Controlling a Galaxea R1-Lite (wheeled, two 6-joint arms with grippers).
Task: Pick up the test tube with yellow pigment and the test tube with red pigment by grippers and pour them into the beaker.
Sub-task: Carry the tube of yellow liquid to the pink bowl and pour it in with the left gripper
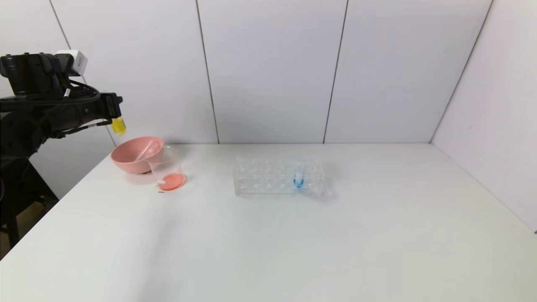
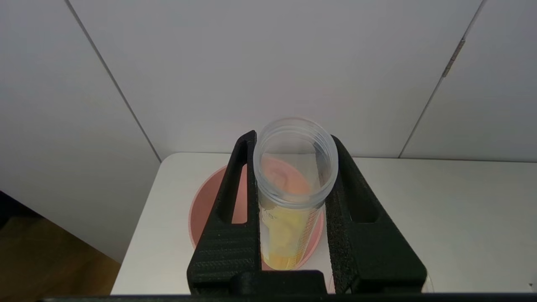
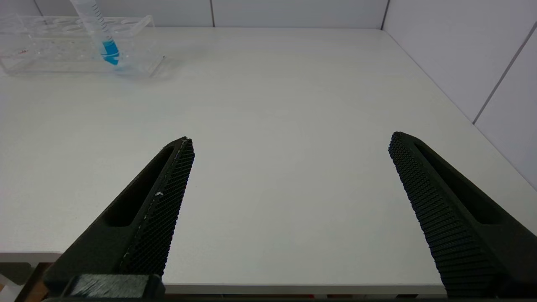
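A white table (image 1: 293,243) carries the whole set-up, its working things gathered along the far edge, seemingly so that both arms can reach them. Largest of these is the clear tube rack (image 1: 279,176), standing mid-table and holding only a blue-liquid tube (image 1: 299,175), which the task leaves alone. At the far left corner sits a pink bowl (image 1: 133,154) with what looks like an emptied clear tube (image 1: 144,152) lying in it, apparently serving as a drop-off for spent glassware. Touching the bowl on its near side stands the beaker (image 1: 168,170), upright, lip up, with a layer of red-orange liquid already at its bottom (by the look of it, the red pigment has been poured). Above and to the left of both hangs the left gripper (image 2: 293,201), its jaws pinching the test tube with yellow pigment (image 2: 291,197) by its sides; the wrist view shows the tube's open mouth pointing toward the camera and the yellow liquid settled at the rounded end, so it is held close to upright, presumably to keep the pigment in until it is over the beaker. It is not yet above the beaker: the bowl lies beneath it. The right gripper (image 3: 289,167) idles low at the table's near right edge, jaws spread wide and holding nothing.
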